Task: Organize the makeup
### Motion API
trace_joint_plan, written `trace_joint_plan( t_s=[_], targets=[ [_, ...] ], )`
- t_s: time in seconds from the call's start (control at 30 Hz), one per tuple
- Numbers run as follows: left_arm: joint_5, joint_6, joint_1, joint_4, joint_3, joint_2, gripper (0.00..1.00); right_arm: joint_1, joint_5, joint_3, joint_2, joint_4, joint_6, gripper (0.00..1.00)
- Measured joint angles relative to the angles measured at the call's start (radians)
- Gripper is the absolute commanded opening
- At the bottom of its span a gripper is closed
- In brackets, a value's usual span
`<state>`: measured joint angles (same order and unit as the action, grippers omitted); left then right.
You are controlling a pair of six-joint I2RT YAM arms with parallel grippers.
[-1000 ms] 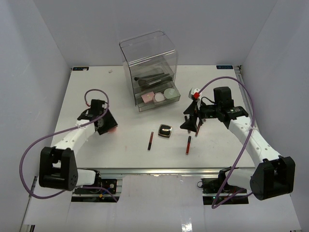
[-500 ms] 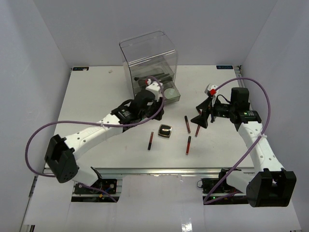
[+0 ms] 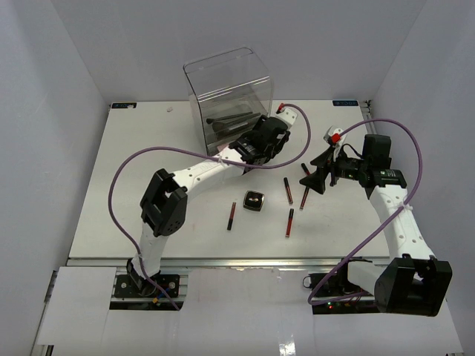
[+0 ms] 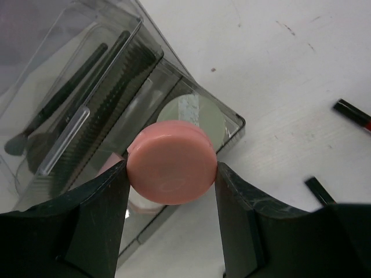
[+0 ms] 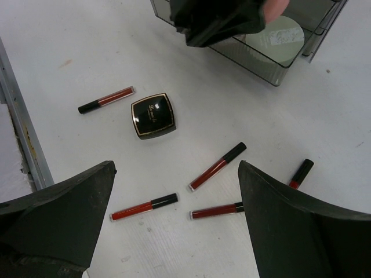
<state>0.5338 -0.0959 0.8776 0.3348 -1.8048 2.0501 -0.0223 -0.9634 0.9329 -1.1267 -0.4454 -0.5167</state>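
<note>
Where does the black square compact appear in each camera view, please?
Top external: black square compact, mid-table, in front of the clear drawer box.
Left wrist: not in it.
Right wrist: left of centre.
Shared landmark: the clear drawer box.

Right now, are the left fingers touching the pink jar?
Touching. Left wrist view shows both left fingers pressed against the pink jar, one each side.

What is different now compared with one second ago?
The left tool, shut on the pink jar, swung from the left side of the table to above the open drawer. The right tool, open, drew back to the right, away from the tubes. The black compact, tubes and clear box stayed put.
</note>
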Motion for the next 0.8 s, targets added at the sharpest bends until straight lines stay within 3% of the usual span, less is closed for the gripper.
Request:
trace_joint_plan(
  t_s=[0.27, 0.8],
  targets=[
    [0.01, -0.068, -0.025, 0.007, -0.145, 0.169, 0.15, -0.011, -0.006, 0.0, -0.016, 0.0, 0.0, 0.93],
    [0.031, -0.118, -0.062, 0.005, -0.19, 0.203, 0.23, -0.016, -0.013, -0.007, -0.036, 0.0, -0.01, 0.93]
  ],
)
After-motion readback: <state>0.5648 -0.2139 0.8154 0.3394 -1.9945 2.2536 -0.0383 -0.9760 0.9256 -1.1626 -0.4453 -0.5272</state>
